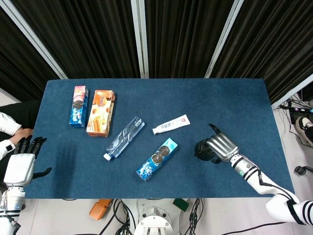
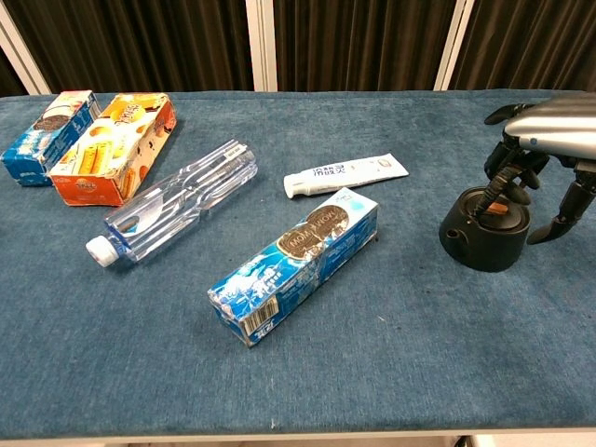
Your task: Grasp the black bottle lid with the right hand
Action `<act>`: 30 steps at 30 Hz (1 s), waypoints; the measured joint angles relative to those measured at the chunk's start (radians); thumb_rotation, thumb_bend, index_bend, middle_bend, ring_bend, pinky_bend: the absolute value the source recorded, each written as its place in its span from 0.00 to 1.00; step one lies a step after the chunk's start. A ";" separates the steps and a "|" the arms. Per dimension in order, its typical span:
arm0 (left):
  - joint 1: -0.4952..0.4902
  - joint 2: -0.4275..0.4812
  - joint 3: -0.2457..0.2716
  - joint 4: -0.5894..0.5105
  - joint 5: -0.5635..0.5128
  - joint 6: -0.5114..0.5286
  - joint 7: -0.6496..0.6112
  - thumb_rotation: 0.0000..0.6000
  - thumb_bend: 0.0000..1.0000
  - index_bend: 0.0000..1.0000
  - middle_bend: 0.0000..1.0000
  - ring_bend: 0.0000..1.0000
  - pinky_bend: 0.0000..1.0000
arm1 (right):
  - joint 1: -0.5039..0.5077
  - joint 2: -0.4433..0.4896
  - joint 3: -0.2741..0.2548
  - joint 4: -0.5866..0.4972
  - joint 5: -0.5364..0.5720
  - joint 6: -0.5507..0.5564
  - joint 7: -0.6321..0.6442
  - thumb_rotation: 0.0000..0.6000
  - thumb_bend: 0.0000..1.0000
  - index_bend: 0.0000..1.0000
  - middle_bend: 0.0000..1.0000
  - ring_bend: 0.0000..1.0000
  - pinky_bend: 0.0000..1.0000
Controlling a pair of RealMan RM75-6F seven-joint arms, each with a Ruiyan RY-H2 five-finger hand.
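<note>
The blue table carries boxes, a bottle, toothpaste and a black lid.

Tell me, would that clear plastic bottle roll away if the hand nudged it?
Probably not far: the bottle lies on its side, but its body looks squared and creased, and the cloth-covered table should grip it. It looks empty, so likely light and easily dented.

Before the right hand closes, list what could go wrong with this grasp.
1. The right hand sits over the black bottle lid with its fingers near the strap; they may catch only the strap, so the lid could swing or drop.
2. The lid stands loose on the blue table; an off-centre squeeze may tip it or push it away.
3. In the head view the hand hides much of the lid, so contact is hard to judge.
</note>
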 measured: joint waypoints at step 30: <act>-0.001 0.005 -0.003 -0.007 0.002 0.003 0.003 1.00 0.05 0.14 0.11 0.02 0.00 | 0.032 0.001 0.003 0.018 0.001 -0.018 0.216 0.40 0.00 1.00 1.00 1.00 0.21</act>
